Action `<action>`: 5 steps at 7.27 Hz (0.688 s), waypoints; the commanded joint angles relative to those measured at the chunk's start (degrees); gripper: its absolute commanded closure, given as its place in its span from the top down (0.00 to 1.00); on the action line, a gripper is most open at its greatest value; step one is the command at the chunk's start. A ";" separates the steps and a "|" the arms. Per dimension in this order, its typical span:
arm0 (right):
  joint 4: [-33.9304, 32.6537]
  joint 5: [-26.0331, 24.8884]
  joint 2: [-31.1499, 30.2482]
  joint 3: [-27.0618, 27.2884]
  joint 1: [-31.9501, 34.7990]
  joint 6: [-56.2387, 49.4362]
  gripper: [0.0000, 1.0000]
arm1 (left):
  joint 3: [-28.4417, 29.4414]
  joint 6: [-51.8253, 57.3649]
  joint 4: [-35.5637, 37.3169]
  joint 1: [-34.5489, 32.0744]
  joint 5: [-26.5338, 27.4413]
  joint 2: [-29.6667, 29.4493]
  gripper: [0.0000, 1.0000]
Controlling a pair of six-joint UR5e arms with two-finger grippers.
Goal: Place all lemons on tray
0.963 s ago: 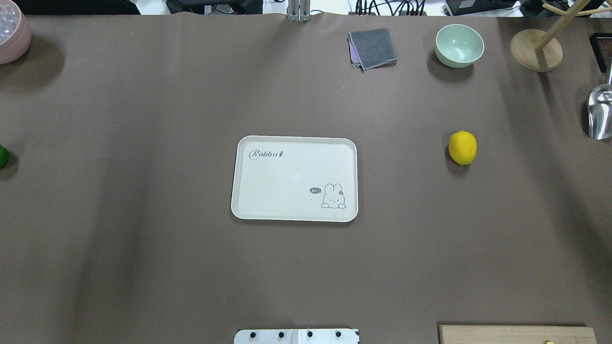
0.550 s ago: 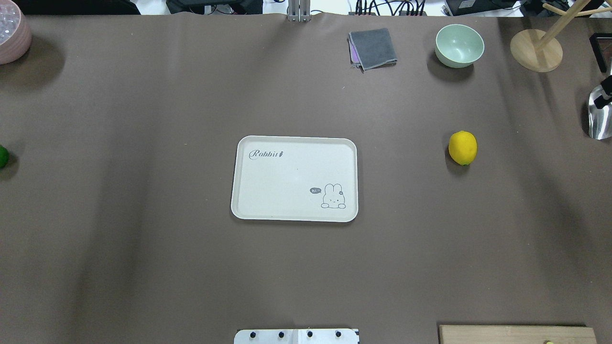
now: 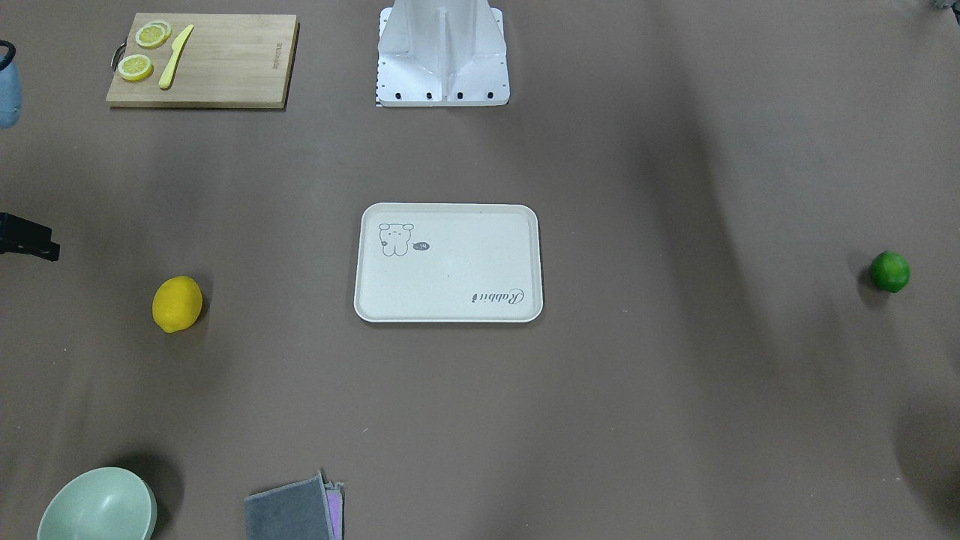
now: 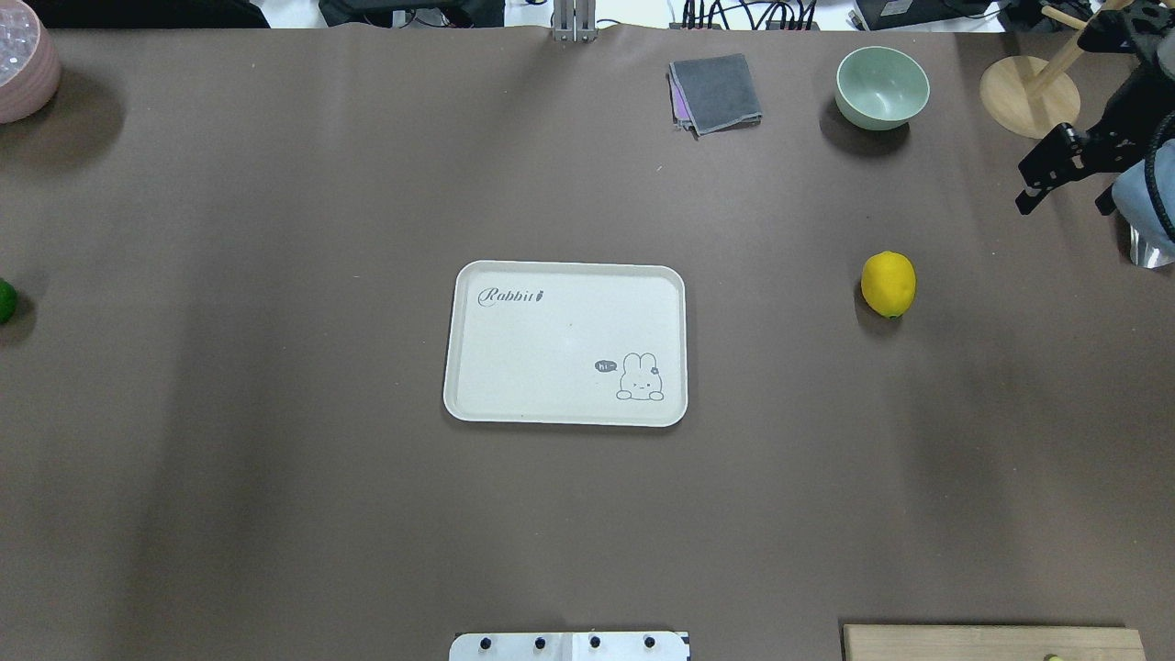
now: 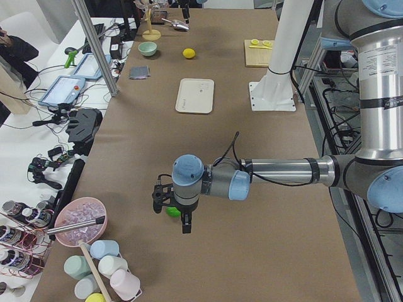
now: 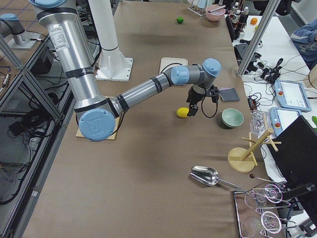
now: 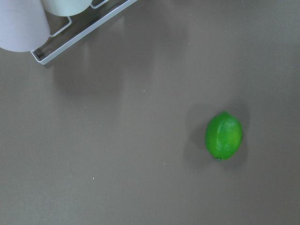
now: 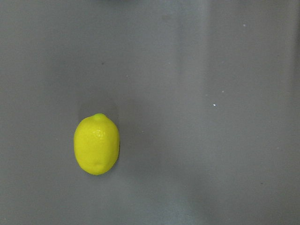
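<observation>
The yellow lemon [image 4: 888, 284] lies on the table right of the tray [image 4: 551, 344]; it also shows in the right wrist view [image 8: 96, 144] and the front view [image 3: 177, 304]. The green lemon [image 3: 889, 271] lies far out on my left side, at the overhead view's edge [image 4: 5, 300] and in the left wrist view [image 7: 223, 136]. The tray is empty. My right gripper [image 4: 1065, 197] is open and empty, hovering beyond and to the right of the yellow lemon. My left gripper [image 5: 171, 212] hovers over the green lemon; it is open.
A green bowl [image 4: 881, 87], a folded grey cloth [image 4: 716, 92] and a wooden stand [image 4: 1028, 96] stand at the far right. A metal scoop [image 6: 205, 174] lies under the right arm. A cutting board [image 3: 202, 60] with lemon slices is near the base. A pink bowl [image 4: 23, 64] is far left.
My right gripper has come into the overhead view from the right edge and now covers most of the scoop. The lemons and the tray have not moved.
</observation>
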 commanded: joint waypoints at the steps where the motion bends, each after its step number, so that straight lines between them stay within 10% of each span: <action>1: 2.59 -0.11 1.24 -1.20 -5.23 9.00 0.97 | 2.73 -0.86 -2.16 6.77 0.53 -2.00 0.99; 5: 15.66 -0.11 4.14 -10.06 -9.20 10.48 0.97 | 15.74 -0.34 -2.33 15.31 0.71 -13.17 0.99</action>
